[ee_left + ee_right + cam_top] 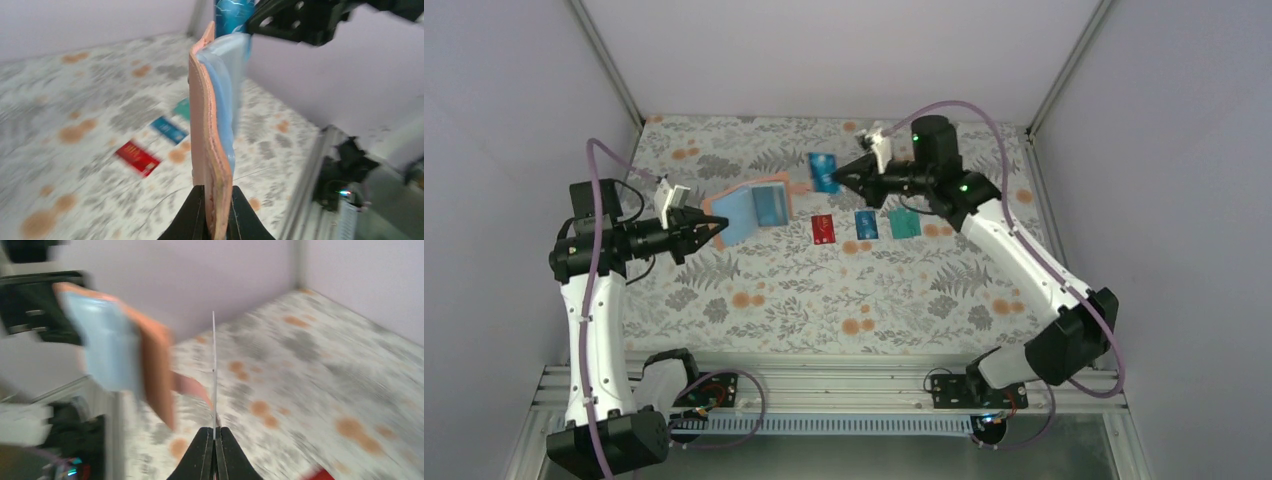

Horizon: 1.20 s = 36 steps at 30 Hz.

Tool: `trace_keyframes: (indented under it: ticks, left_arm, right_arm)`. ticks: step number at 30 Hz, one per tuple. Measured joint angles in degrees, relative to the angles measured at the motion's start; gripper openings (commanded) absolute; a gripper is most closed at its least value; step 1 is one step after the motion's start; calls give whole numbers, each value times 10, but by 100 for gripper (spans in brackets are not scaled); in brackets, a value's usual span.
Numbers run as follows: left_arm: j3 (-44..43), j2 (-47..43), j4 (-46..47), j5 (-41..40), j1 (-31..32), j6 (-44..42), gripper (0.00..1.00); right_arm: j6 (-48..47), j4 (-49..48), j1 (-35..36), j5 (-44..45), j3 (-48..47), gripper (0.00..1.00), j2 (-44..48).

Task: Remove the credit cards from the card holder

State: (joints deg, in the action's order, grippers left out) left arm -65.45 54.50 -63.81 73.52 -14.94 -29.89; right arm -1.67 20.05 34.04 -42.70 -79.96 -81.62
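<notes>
Three of the cards lie flat in a row on the flowered table cloth [774, 290] at the middle of the top view: the red card [823, 229], the blue card [866, 225] and the teal card [904, 223], from left to right, near one another but apart. A fourth card [822, 172], a deeper blue with pale streaks, hangs above the row in the frame. The right gripper [838, 173] has its fingers closed on that card's right-hand edge. The right wrist view shows it edge-on, a thin upright line rising out of the shut fingertips. The card holder [749, 210] is spread open left of centre with its light blue inside turned up. Its left edge is clamped between the closed fingers of the left gripper [712, 232], and in the left wrist view it stands edge-on out of that pinch. The fourth card sits just right of the holder, beside its small flap [799, 187]; whether the two touch I cannot tell. A teal-blue rectangle [772, 207] on the holder's right leaf may be another card or only a pocket. As I judge it, the coming move is to lay the fourth card on the cloth. That turns on the row lying directly below the card in the frame, with the red card almost straight under it. The right arm is the nearer one. The card's long axis already runs roughly up and down the frame, like the cards in the row, so it needs a free spot to one side more than a turn.
</notes>
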Motion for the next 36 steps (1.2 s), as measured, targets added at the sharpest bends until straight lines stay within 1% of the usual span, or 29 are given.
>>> trace_keyframes:
  ticks: [2,4,6,8,13,17,27,30,36]
  left_arm:
    - [16,-5,35,-59,-6,42,2]
    - [35,-4,59,-106,-14,76,2]
    - [40,1,69,-135,-19,97,2]
    - [40,2,82,-151,-21,110,2]
    - [40,-1,90,-166,-21,122,2]
    - [40,-5,91,-168,-22,125,3]
    - [47,-6,94,-167,-23,126,2]
    - [48,-6,93,-165,-24,126,2]
    - [48,-6,93,-163,-27,126,2]
  right_arm:
    - [12,33,-54,32,-7,4,-17]
    - [24,66,-101,62,-23,4,-56]
    - [37,92,-141,80,-24,4,-107]
    - [43,116,-163,82,-14,4,-160]
    - [45,162,-166,65,-11,4,-264]
    - [37,182,-171,53,-15,4,-312]
    - [21,188,-224,17,-31,4,-385]
    - [20,188,-229,3,-41,4,-408]
    - [20,188,-234,-13,-52,4,-422]
